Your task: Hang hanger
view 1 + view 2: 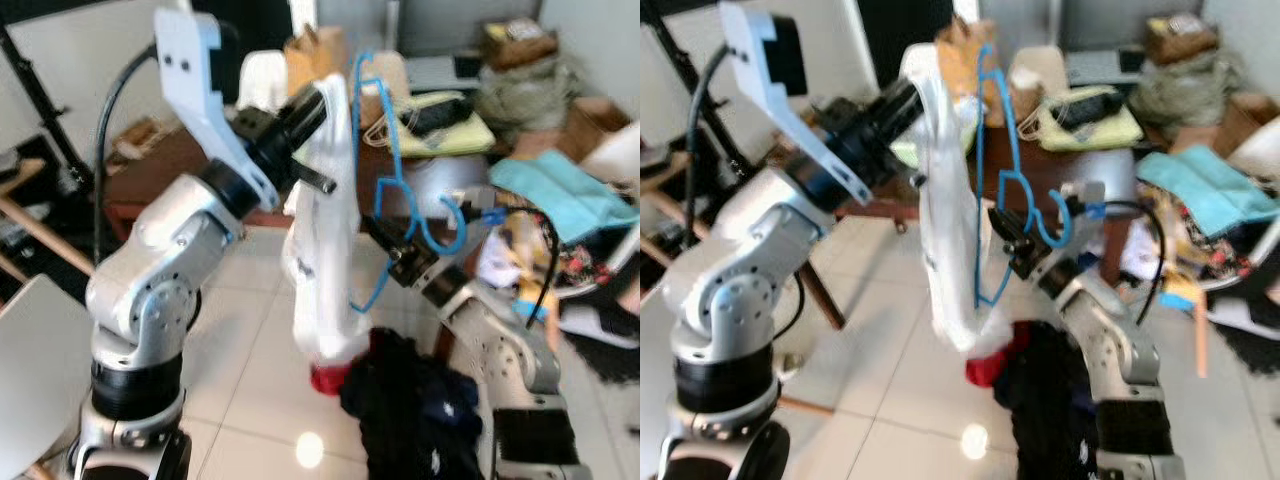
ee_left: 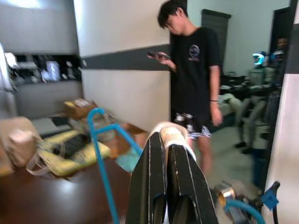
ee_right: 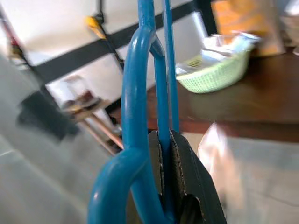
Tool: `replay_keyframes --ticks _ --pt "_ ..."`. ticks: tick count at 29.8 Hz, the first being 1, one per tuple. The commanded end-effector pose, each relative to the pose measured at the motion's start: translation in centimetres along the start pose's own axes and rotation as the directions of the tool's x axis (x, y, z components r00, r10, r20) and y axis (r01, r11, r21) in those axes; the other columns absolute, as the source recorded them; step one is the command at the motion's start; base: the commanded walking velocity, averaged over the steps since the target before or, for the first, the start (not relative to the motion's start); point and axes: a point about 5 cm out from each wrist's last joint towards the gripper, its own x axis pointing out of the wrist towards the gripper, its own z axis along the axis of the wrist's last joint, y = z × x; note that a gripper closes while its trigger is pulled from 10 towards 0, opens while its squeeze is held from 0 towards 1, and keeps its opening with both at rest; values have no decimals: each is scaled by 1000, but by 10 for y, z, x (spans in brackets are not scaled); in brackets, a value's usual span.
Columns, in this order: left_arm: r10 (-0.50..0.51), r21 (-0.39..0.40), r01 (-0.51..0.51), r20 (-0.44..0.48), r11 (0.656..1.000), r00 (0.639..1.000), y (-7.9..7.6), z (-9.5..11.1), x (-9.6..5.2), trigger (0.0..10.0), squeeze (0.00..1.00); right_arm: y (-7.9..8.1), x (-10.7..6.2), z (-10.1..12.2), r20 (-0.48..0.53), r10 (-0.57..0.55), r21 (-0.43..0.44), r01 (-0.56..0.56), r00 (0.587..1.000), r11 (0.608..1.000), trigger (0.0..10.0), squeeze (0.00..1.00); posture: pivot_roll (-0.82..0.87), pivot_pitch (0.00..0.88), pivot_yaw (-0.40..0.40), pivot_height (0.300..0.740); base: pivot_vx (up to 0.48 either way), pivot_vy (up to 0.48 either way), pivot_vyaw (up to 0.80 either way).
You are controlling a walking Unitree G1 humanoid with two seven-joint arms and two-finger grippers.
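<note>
Hanger, blue, thin-framed, held upright in mid-air above the tiled floor, its hook curling near the right wrist. Right gripper: black fingers clamped together on the hanger's lower frame; the right wrist view shows the blue bars pinched between them. Garment, white, draped beside the hanger, hanging down just above a red cloth and a dark heap of clothes on the floor. Left gripper: fingers pressed together on the top of the white garment; the left wrist view shows white cloth pinched at the fingertips.

Writing: none legible; a small pale emblem on the chest of a person's black T-shirt cannot be read.

View differences: left wrist view alone takes in a person in black T-shirt and shorts looking at a phone. Right wrist view gives a green basket on a brown table. Head views add turquoise cloth and clutter at right.
</note>
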Motion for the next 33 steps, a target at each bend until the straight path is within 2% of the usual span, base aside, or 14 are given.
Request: replay_keyframes --ticks 1,6,8,10,12,15,16,18,20,21,22,27,32,33 --pt "22 -12 -22 4 1000 1000 7 -3 -3 10000 0 4 4 -9 -31 6 9 -6 999 1000 10000 0 -125 0 82 736 -375 0 0" --pt "115 23 -114 -93 993 989 27 -28 -15 10000 0 -15 -1 -27 -160 -138 -75 127 977 989 10000 0 -129 0 80 736 -278 0 -461" --pt "115 23 -114 -93 993 989 27 -28 -15 10000 0 -15 -1 -27 -160 -138 -75 127 977 989 10000 0 -129 0 80 736 0 0 0" --pt "170 66 -162 -144 985 975 36 -39 -23 10000 0 -21 -3 -31 -185 -180 -102 163 966 981 10000 0 -129 0 79 736 0 0 0" --pt "297 222 -237 -297 946 908 57 -70 -49 10000 0 -34 -9 -37 -233 -269 -182 230 934 956 10000 0 -134 0 76 736 0 0 -394" --pt "297 222 -237 -297 946 908 57 -70 -49 10000 0 -34 -9 -37 -233 -269 -182 230 934 956 10000 0 -134 0 76 736 0 0 -788" --pt "336 327 -207 -415 922 845 65 -89 -70 10000 0 -40 -13 -39 -259 -313 -230 257 914 939 10000 0 -135 0 74 736 0 0 -800" --pt "336 327 -207 -415 922 845 65 -89 -70 10000 0 -40 -13 -39 -259 -313 -230 257 914 939 10000 0 -135 0 74 736 0 0 -800" --pt "376 395 -144 -610 907 697 78 -119 -118 10000 0 -49 -21 -48 -329 -376 -344 261 866 902 10000 0 -130 0 66 736 0 0 -800" --pt "376 395 -144 -610 907 697 78 -119 -118 10000 0 -49 -21 -48 -329 -376 -344 261 866 902 10000 0 -130 0 66 736 0 0 -800" --pt "381 398 -132 -653 908 654 80 -125 -132 10000 0 -52 -24 -52 -362 -393 -379 252 845 891 10000 0 -129 0 62 736 0 0 -800" --pt "402 408 -148 -656 901 639 84 -125 -140 10000 0 -54 -28 -56 -406 -400 -409 227 822 884 10000 0 -124 0 57 736 0 0 -790" --pt "429 432 -180 -596 884 679 89 -116 -135 10000 0 -54 -29 -54 -435 -353 -416 162 828 895 10000 0 -124 0 55 736 0 0 -788" --pt "420 433 -177 -566 884 709 88 -112 -131 10000 0 -52 -30 -50 -444 -314 -411 120 839 904 10000 0 -123 0 54 736 0 0 -788"
